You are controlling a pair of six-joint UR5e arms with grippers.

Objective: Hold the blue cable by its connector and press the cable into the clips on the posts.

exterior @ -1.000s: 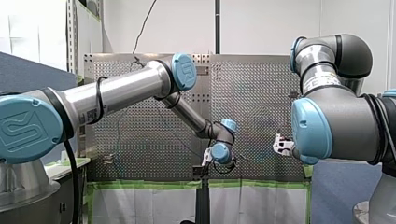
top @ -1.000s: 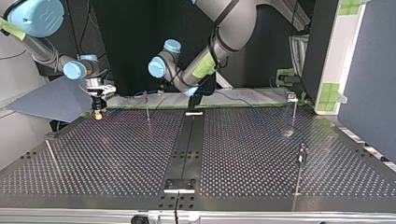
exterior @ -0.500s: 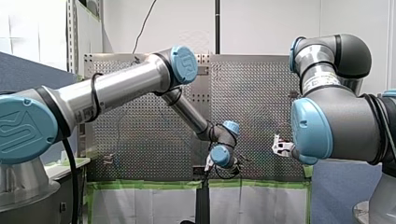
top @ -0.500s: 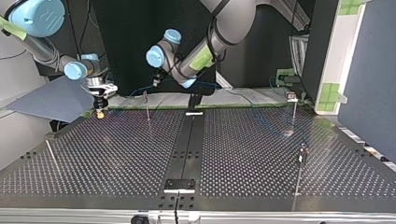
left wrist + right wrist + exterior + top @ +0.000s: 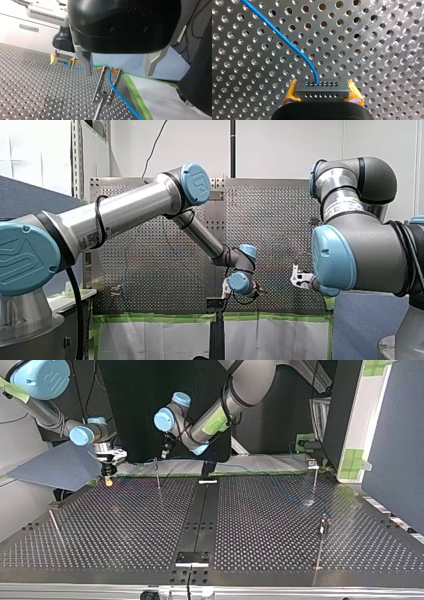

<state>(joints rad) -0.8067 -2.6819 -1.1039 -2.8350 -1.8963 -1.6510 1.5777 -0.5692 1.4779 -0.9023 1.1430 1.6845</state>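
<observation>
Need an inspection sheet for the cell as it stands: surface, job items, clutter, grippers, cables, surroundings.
Surface: perforated table, dark strip down its middle.
Job's things: blue cable leaves the connector and passes between the prongs of the clip on a post; cannot tell if it is seated. Another post stands at the top view's right, the blue cable runs to it.
Clutter: nothing seen.
Grippers: right gripper shut on the connector, yellow pads; left gripper open, a finger on either side of the clip.
Cables: black cable hangs by my left arm's base.
Surroundings: green tape along the table edge; blue panel beside the table.
</observation>
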